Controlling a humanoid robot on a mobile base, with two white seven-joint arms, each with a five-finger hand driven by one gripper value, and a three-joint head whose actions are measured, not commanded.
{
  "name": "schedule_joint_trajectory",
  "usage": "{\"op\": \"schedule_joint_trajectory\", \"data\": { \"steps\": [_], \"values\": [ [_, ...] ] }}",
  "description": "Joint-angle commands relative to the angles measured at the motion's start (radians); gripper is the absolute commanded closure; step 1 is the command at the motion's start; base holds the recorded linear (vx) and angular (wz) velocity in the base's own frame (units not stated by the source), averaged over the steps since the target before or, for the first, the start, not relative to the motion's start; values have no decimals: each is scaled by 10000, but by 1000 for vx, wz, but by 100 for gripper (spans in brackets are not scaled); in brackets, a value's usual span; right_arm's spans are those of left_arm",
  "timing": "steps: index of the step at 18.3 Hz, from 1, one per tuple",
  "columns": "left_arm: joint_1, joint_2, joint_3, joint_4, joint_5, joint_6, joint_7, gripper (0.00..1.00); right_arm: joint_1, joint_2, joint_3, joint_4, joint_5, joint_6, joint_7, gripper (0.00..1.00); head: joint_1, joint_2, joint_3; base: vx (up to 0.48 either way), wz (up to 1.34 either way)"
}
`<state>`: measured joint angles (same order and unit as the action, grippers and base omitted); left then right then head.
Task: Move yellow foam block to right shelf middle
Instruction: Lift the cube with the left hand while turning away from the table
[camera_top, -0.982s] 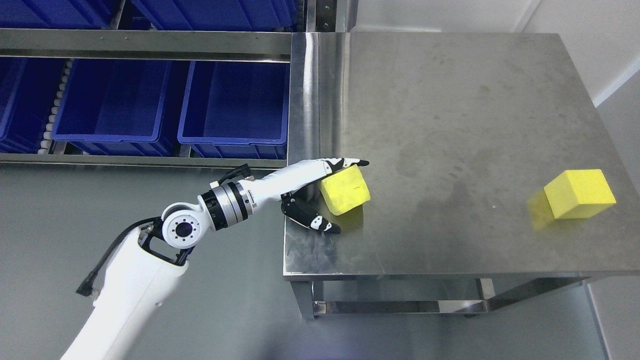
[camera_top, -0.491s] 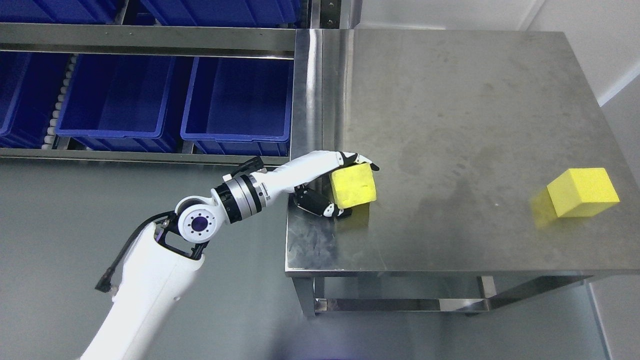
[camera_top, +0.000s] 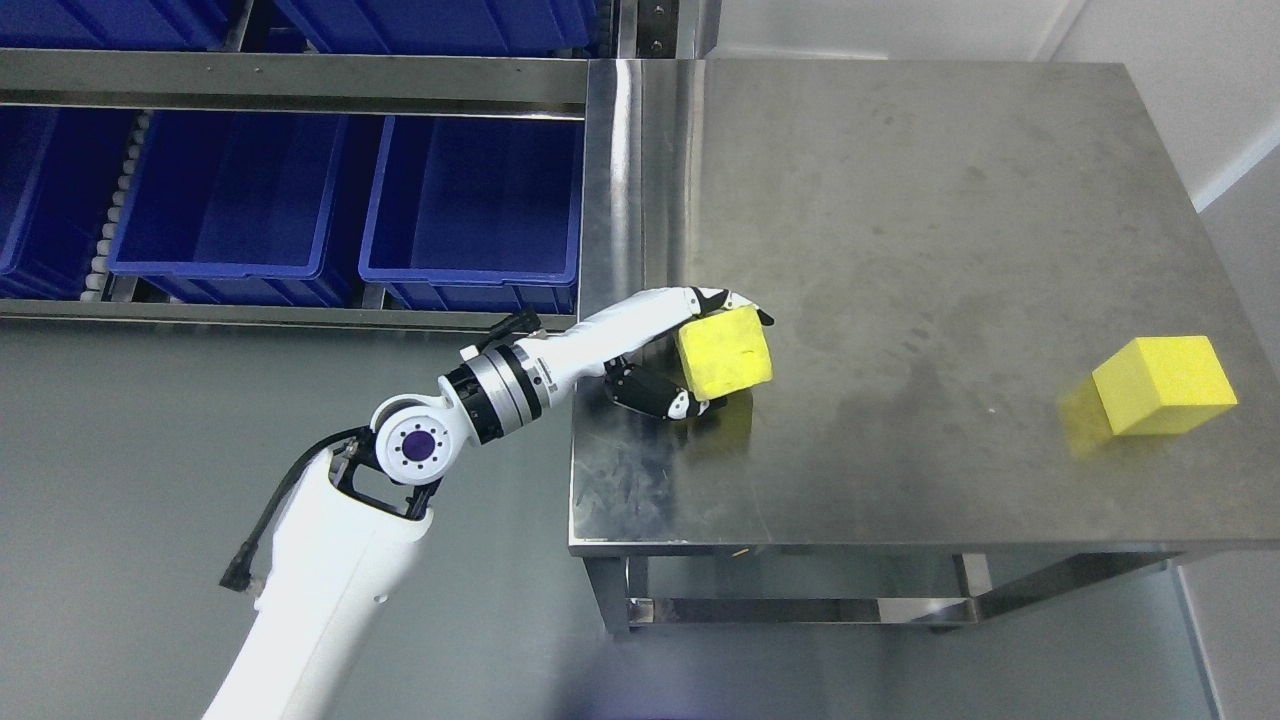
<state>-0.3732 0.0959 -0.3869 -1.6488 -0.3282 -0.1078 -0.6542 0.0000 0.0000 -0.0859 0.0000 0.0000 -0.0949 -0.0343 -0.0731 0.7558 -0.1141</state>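
A yellow foam block (camera_top: 724, 352) is held in my left hand (camera_top: 715, 355) just above the steel table (camera_top: 900, 250) near its left edge. The fingers (camera_top: 730, 298) curl over the block's top and the thumb presses it from below. A second yellow foam block (camera_top: 1160, 385) sits on the table near its right edge. The shelf rack with blue bins (camera_top: 470, 210) is at the upper left. The right arm does not show.
Several blue bins (camera_top: 215, 215) stand on the steel shelf rack (camera_top: 290, 90) left of the table. The table's lower frame (camera_top: 800, 605) shows beneath the front edge. Grey floor lies at the lower left, and a white wall at the upper right.
My left hand has closed its fingers over the block, lifted it slightly off the table and shifted up and to the right. The far block has not moved.
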Motion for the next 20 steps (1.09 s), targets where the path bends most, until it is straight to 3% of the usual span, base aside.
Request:
{"op": "schedule_joint_trajectory", "data": {
  "steps": [1, 4, 11, 13, 20],
  "values": [
    [433, -784, 1518, 13, 14, -118, 69, 92, 15, -175, 0, -175, 31, -2, 5, 0, 0, 0, 0, 0, 0],
    [479, -784, 2408, -17, 395, -546, 511, 98, 15, -175, 0, -175, 31, -2, 5, 0, 0, 0, 0, 0, 0],
    [847, -784, 4541, -33, 3616, -1803, 2565, 100, 15, -175, 0, -175, 31, -2, 5, 0, 0, 1, 0, 0, 6],
    [1275, -784, 4712, -48, 4123, -2417, 3241, 100, 15, -175, 0, -175, 31, -2, 5, 0, 0, 1, 0, -5, 63],
    [2427, -784, 4896, -2, 4996, -2511, 3980, 100, 15, -175, 0, -175, 31, -2, 5, 0, 0, 1, 0, -35, 284]
  ]
}}
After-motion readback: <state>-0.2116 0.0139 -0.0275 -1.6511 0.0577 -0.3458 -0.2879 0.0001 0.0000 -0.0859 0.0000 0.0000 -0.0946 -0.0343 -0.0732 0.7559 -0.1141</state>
